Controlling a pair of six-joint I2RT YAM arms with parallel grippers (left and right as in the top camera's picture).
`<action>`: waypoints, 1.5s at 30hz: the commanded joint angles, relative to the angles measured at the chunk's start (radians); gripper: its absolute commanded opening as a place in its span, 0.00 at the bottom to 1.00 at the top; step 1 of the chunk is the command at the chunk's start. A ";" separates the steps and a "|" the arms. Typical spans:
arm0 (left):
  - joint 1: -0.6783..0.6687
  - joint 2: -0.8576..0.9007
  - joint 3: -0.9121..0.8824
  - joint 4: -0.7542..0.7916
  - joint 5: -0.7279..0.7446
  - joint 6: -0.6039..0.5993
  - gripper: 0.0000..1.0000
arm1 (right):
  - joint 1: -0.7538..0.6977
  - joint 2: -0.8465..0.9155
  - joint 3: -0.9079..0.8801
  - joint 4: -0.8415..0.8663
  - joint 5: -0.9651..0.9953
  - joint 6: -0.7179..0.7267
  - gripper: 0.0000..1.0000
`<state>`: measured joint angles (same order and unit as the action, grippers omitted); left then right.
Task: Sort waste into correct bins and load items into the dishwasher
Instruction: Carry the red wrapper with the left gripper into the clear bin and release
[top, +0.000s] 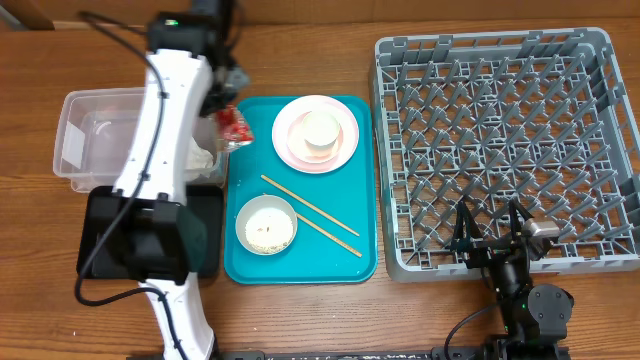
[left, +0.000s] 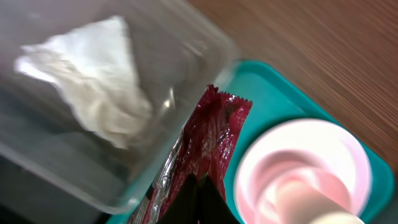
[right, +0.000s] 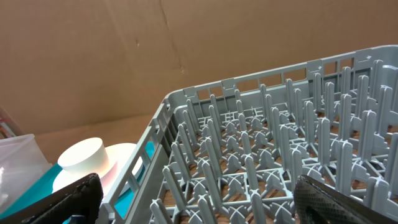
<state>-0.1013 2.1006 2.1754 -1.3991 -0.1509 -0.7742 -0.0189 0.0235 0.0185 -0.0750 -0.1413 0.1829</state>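
Overhead, you have the rack (top: 500, 130) filling the worktop's right side, with your right claw (top: 490, 235) at its near edge, jaws spread wide and holding nothing. The teal tray (top: 350, 200) sits mid-worktop, just left of the rack. The tub (top: 75, 140) stands towards the left edge, and the black tray (top: 100, 215) lies just nearer you, partly under the left arm. On the teal tray, the plate (top: 290, 140) is at the far end with the cup (top: 320, 130) on it. The bowl (top: 266, 222) sits near the tray's near-left corner with rice (top: 268, 232) inside. The chopsticks (top: 310, 215) lie slanted beside the bowl. The napkin (left: 93, 87) is in the tub. Your left claw (left: 199, 202) is clamped on the wrapper (left: 211, 143), where the tub's corner meets the teal tray's far-left corner.
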 joint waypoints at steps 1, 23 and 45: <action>0.100 -0.002 0.017 -0.037 -0.014 0.019 0.04 | -0.002 0.000 -0.011 0.005 0.003 0.005 1.00; 0.350 0.000 -0.283 0.227 -0.119 -0.011 0.20 | -0.002 0.000 -0.011 0.005 0.003 0.005 1.00; 0.265 -0.177 -0.074 -0.074 0.515 0.453 0.06 | -0.002 0.000 -0.011 0.005 0.003 0.005 1.00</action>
<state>0.2008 2.0319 2.0739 -1.4498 0.2924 -0.3977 -0.0189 0.0235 0.0185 -0.0746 -0.1413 0.1833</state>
